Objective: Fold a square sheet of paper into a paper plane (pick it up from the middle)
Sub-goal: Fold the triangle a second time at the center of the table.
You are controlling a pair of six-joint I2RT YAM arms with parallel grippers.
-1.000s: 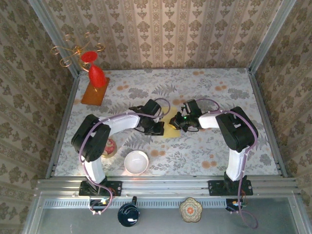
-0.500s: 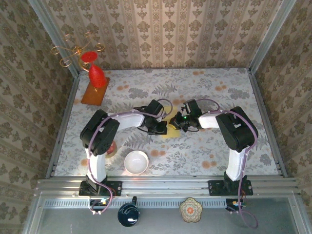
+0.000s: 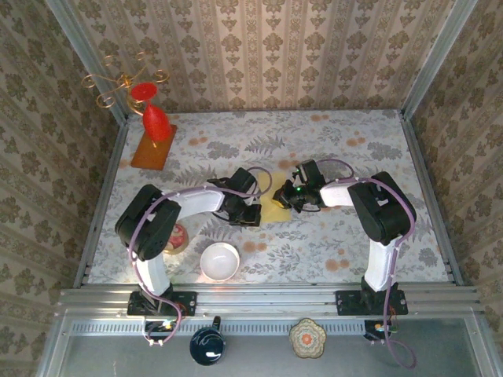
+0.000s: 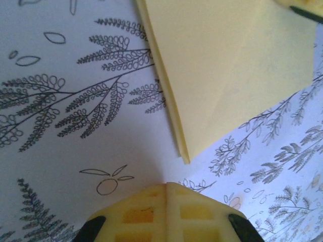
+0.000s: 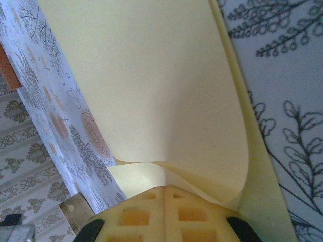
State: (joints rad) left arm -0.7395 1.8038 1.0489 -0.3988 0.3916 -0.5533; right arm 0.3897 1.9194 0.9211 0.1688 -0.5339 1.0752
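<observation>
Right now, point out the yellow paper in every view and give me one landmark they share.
Top view: yellow paper mid-table, between the left hand and right hand.
Left wrist: upper right, its corner pointing down toward the shut fingers.
Right wrist: centre, curling up, pressed down at the bottom by the fingers.
Shared landmark: the fern-printed tablecloth.

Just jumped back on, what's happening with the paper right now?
Both arms are working the pale yellow paper in the middle of the floral table. The right gripper has its jaws shut, pressing the paper down beside a flap that curls up off the layer below. The left gripper sits just short of a pointed corner, jaws shut and holding nothing. The paper is partly folded, not yet a finished plane.
</observation>
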